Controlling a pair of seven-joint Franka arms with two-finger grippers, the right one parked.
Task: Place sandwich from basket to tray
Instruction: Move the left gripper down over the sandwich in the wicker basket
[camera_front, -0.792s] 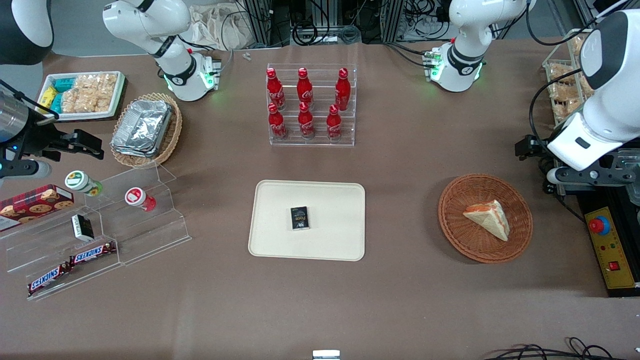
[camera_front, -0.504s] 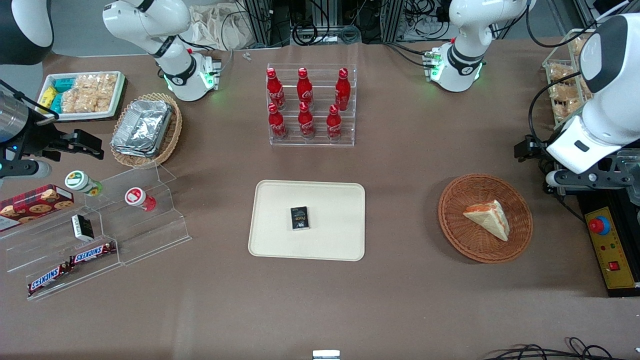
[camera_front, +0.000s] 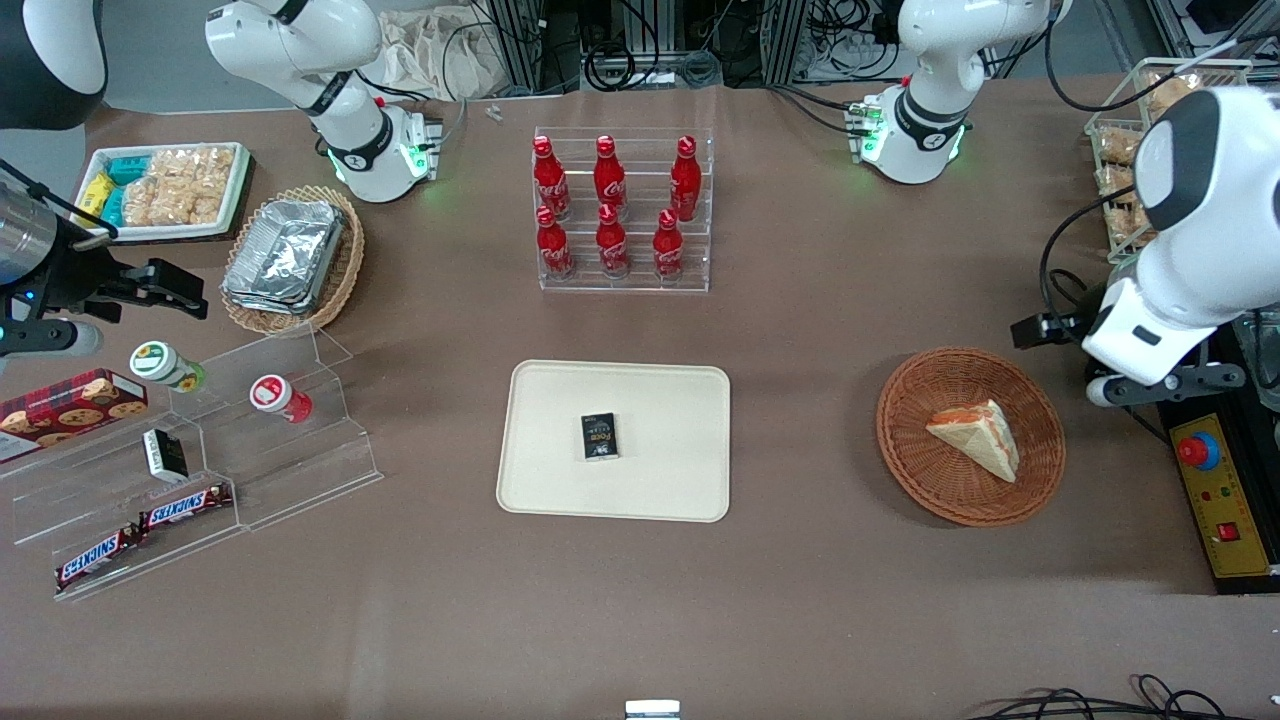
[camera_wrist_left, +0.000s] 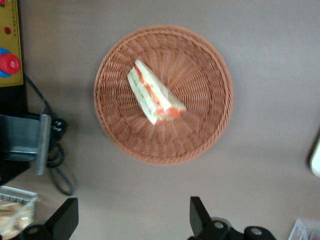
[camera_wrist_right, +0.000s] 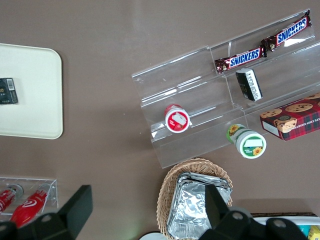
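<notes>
The gripper (camera_wrist_left: 132, 220) hangs above the table (camera_front: 820, 330) with its fingers spread wide, just off the rim of the basket (camera_front: 905, 455) toward the working arm's end of the table. The sandwich (camera_front: 978, 436) lies in the basket, clear of the jaws and untouched. The tray (camera_front: 560, 480) sits well apart from the jaws toward the parked arm's end, with a small box (camera_front: 599, 436) on it.

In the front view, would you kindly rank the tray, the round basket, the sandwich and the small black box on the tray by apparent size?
Largest to smallest:
1. tray
2. basket
3. sandwich
4. black box

All four lie on or near the table surface, so nearness hardly skews this. The gripper hovers open above the table beside the basket.
</notes>
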